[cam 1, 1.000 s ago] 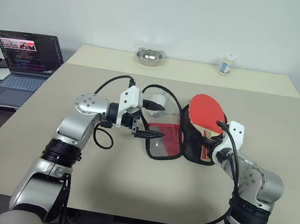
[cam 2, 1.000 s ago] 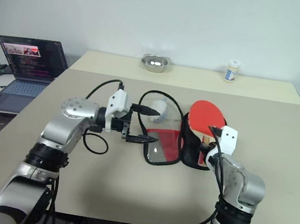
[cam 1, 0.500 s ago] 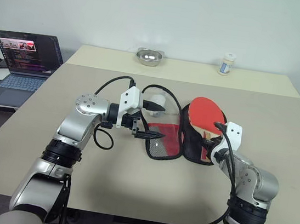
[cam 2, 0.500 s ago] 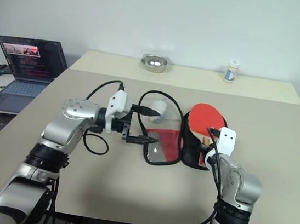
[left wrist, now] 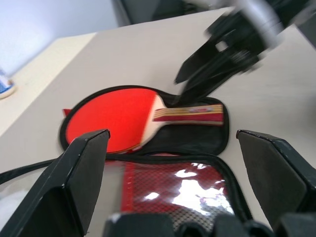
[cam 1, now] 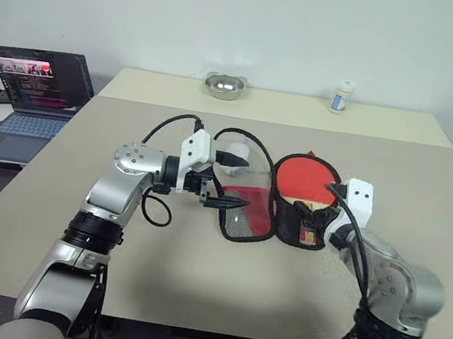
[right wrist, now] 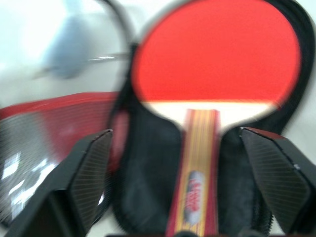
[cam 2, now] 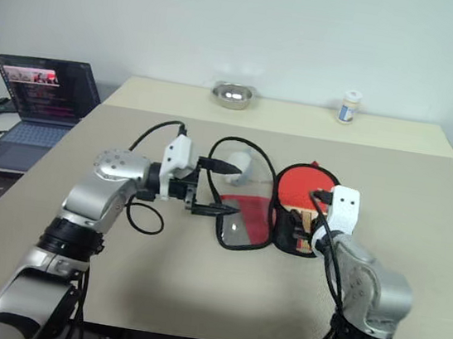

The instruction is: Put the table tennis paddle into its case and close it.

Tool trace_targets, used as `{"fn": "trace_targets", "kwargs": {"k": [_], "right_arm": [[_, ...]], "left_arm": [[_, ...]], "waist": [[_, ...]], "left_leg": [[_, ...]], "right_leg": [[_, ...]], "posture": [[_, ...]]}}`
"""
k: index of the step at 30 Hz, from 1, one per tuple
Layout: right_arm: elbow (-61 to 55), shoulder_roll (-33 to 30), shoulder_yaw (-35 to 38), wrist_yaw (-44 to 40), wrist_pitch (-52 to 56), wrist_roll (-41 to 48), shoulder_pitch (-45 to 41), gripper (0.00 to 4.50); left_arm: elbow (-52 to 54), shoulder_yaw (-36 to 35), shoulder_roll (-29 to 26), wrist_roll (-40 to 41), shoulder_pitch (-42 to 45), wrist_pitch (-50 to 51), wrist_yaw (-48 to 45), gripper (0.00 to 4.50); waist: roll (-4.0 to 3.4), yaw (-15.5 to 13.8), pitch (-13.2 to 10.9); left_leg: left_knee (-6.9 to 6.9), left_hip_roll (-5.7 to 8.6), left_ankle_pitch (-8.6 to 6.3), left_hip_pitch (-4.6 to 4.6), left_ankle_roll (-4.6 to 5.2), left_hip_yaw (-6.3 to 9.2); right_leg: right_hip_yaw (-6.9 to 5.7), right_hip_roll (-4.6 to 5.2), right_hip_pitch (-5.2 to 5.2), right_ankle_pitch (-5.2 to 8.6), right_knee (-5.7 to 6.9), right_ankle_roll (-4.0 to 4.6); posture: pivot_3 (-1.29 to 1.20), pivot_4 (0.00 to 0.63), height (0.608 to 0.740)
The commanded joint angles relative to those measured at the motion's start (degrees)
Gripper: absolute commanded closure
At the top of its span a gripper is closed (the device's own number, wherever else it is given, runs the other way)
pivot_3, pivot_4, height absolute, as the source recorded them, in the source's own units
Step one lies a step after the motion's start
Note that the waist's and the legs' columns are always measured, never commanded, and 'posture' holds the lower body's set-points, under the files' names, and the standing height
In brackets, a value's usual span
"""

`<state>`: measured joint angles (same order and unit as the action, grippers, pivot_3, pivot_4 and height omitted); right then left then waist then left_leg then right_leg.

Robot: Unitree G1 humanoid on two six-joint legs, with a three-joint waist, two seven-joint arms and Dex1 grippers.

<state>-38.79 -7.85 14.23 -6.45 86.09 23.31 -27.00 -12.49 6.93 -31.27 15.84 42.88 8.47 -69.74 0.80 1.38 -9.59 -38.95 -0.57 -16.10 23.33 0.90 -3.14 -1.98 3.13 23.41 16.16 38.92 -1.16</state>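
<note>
The table tennis paddle (cam 1: 306, 184) lies in the black half of the open case (cam 1: 247, 214) on the desk (cam 1: 196, 274). Both the right gripper (cam 1: 319, 224) and left gripper (cam 1: 229, 182) have fingers spread, holding nothing. Next up (probably): fold the red flap over, then zip.

A wide beige table (cam 1: 196, 274) carries everything. Near its middle lies the case (cam 1: 274, 218), unzipped and spread flat, its red mesh flap to the left and its black half to the right. Just beyond the flap sits a small white object (cam 1: 237, 152). At the far edge stand a metal bowl (cam 1: 225, 86) and, further right, a small white bottle (cam 1: 342, 96).
</note>
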Motion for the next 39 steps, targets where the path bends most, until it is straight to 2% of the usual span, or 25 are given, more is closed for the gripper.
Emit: {"fn": "trace_targets", "kwargs": {"k": [1,3,6,11,16,17,22,24,28,31,35,39], "right_arm": [[-8.1,-8.0,1.2,-10.1,2.2,7.9,-2.1,0.02],[-9.9,-15.8,3.4,-16.5,1.1,11.9,-1.9,0.02],[-9.3,-24.7,7.1,-22.6,-1.3,15.1,-0.3,0.0],[-5.8,-37.7,11.8,-31.1,-7.5,17.3,4.3,0.0],[-4.0,-42.2,13.2,-33.4,-10.6,19.2,6.4,0.0],[-3.6,-42.6,13.2,-33.4,-11.1,19.3,6.7,0.0],[-4.7,-47.2,15.8,-37.1,-12.3,21.4,11.9,0.0],[-4.4,-48.2,17.5,-37.4,-12.6,21.9,13.3,0.0],[-3.0,-50.8,23.2,-38.5,-11.8,22.2,17.3,0.0],[-1.9,-51.1,24.9,-37.8,-11.7,22.6,18.1,0.0],[-0.8,-51.2,25.2,-36.4,-11.8,22.4,18.8,0.0],[0.3,-50.2,24.0,-33.5,-12.3,22.0,18.8,0.0]], "left_arm": [[-2.5,-3.0,-2.2,-0.7,0.1,-0.4,2.0,0.0],[-4.8,-3.1,-4.0,-0.8,-0.1,0.0,0.7,0.0],[-11.2,-2.3,-7.1,-3.5,1.0,-3.3,-0.9,0.58],[-24.6,0.2,-10.2,-10.6,4.7,-11.2,-0.4,2.41],[-32.5,1.4,-8.0,-14.8,7.3,-16.4,2.1,4.24],[-33.8,1.5,-6.7,-15.3,7.9,-16.7,3.5,4.46],[-32.0,1.1,3.1,-11.3,6.7,-12.8,1.6,4.46],[-30.8,0.9,5.0,-10.7,6.9,-11.9,0.9,4.46],[-13.9,1.9,12.5,-4.4,8.2,-1.9,-0.1,4.46],[-7.2,2.5,16.9,-1.7,9.7,3.4,1.0,4.46],[-8.6,4.0,21.9,-2.1,12.1,3.5,2.3,4.46],[-12.6,4.0,21.3,-4.0,12.4,-0.2,2.8,4.46]], "waist": [[0.0,0.1,0.0],[0.02,0.1,0.0],[0.07,0.1,0.0],[0.32,0.0,-0.2],[0.67,-0.3,-0.4],[0.68,-0.5,-0.4],[0.78,-1.7,-0.4],[0.9,-1.8,-0.5],[0.96,-1.8,-0.5],[0.96,-2.0,-0.5],[0.87,-1.7,-0.5],[0.82,-1.2,-0.5]], "left_leg": [[0.0,0.0,0.0,0.0,0.0,0.02],[0.01,-0.01,-0.01,-0.03,0.01,0.06],[0.03,0.0,-0.01,-0.04,0.02,0.1],[0.02,0.03,-0.02,-0.03,0.03,0.09],[0.01,0.0,-0.02,-0.02,0.03,0.1],[0.01,0.0,-0.02,-0.02,0.03,0.09],[-0.03,0.02,-0.02,0.05,0.03,0.12],[-0.05,0.01,-0.02,0.11,0.03,0.17],[-0.06,0.02,-0.02,0.13,0.03,0.17],[-0.11,0.02,-0.01,0.13,0.02,0.2],[-0.1,0.01,-0.01,-0.01,0.02,0.16],[-0.04,-0.01,-0.01,-0.24,0.02,0.06]], "right_leg": [[-0.02,0.0,0.0,0.0,0.0,0.0],[-0.06,-0.01,-0.03,0.0,-0.01,-0.01],[-0.12,-0.02,-0.08,0.01,-0.08,-0.01],[-0.15,-0.01,-0.1,0.01,-0.08,-0.02],[-0.15,0.02,-0.11,0.01,-0.08,-0.02],[-0.15,0.03,-0.11,0.01,-0.09,-0.02],[-0.2,0.06,-0.11,0.0,-0.12,-0.02],[-0.23,0.06,-0.1,0.0,-0.14,-0.02],[-0.22,0.07,-0.09,0.0,-0.13,-0.02],[-0.22,0.08,-0.15,-0.01,-0.12,-0.02],[-0.16,0.03,-0.19,0.0,-0.06,-0.02],[-0.05,-0.02,-0.26,0.0,0.04,-0.02]], "posture": [[0.0,0.15,0.74],[0.0,0.15,0.74],[0.0,0.15,0.74],[0.0,0.15,0.74],[0.0,0.15,0.74],[0.0,0.15,0.74],[0.0,0.15,0.74],[0.0,0.15,0.74],[0.0,0.15,0.74],[0.0,0.15,0.74],[0.0,0.15,0.74],[0.0,0.15,0.74]]}}
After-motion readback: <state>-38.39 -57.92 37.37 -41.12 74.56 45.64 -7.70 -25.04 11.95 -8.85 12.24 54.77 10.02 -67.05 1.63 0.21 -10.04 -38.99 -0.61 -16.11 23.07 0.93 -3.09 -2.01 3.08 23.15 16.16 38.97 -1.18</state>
